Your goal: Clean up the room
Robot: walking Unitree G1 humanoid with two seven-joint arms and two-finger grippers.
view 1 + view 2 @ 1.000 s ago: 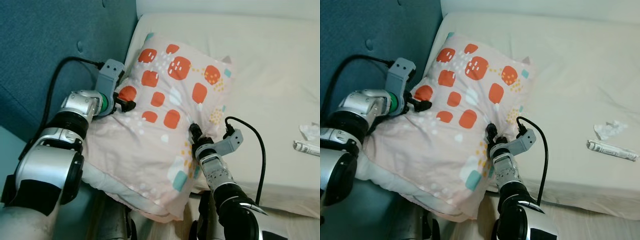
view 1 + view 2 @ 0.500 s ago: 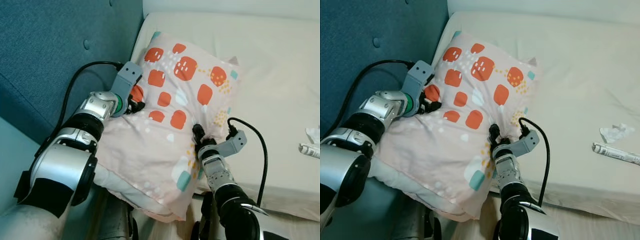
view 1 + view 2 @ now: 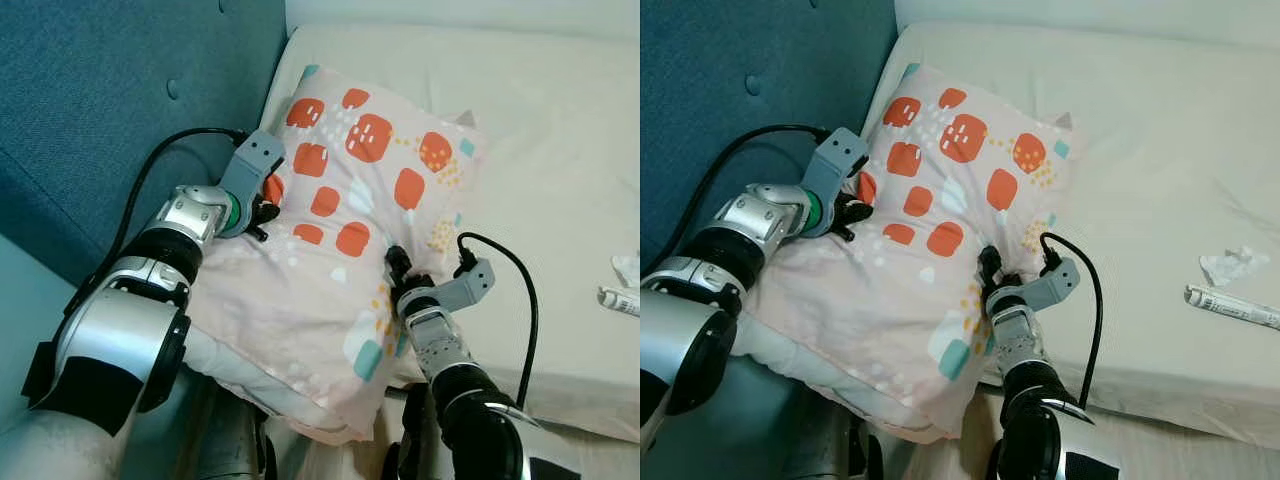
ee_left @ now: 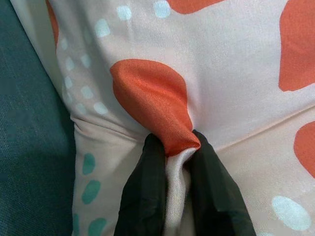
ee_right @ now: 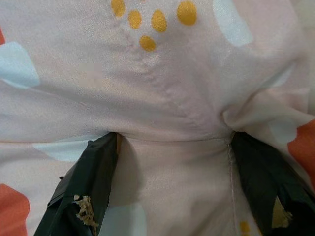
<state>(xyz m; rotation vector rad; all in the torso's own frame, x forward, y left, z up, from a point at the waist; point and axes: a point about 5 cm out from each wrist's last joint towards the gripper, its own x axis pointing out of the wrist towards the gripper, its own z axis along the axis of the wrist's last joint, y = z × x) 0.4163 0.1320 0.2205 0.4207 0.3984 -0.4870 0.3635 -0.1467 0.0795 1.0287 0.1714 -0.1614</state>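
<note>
Pink cotton with orange blotches, teal squares and yellow dots: that is the pillow (image 3: 340, 250) I have between both arms, lying at the head end of the bed (image 3: 560, 180), its upper corner against the blue padded headboard (image 3: 110, 110) and its lower edge hanging off the mattress toward me. How far that lower edge droops I cannot judge; it runs behind my own arms.

My left tool (image 3: 262, 210) sits at the pillow's headboard side. In the left wrist view its two black fingers (image 4: 145, 196) are pinched together on a fold of the cover (image 4: 157, 98), an orange patch bunched up right between the tips. My right tool (image 3: 394, 262) is at the opposite side, pressed into the fabric near the yellow dots. In the right wrist view its fingers (image 5: 91, 182) stand spread, with a wide band of cover (image 5: 172, 162) stretched between them, puckered at each tip; the tips themselves are buried in the cloth, so I cannot tell how much it actually grips.

Farther out on the bare mattress, at the right edge of the head views, lie a crumpled white tissue (image 3: 1230, 263) and a rolled paper (image 3: 1232, 307). In the left eye view both are cut off by the frame.
</note>
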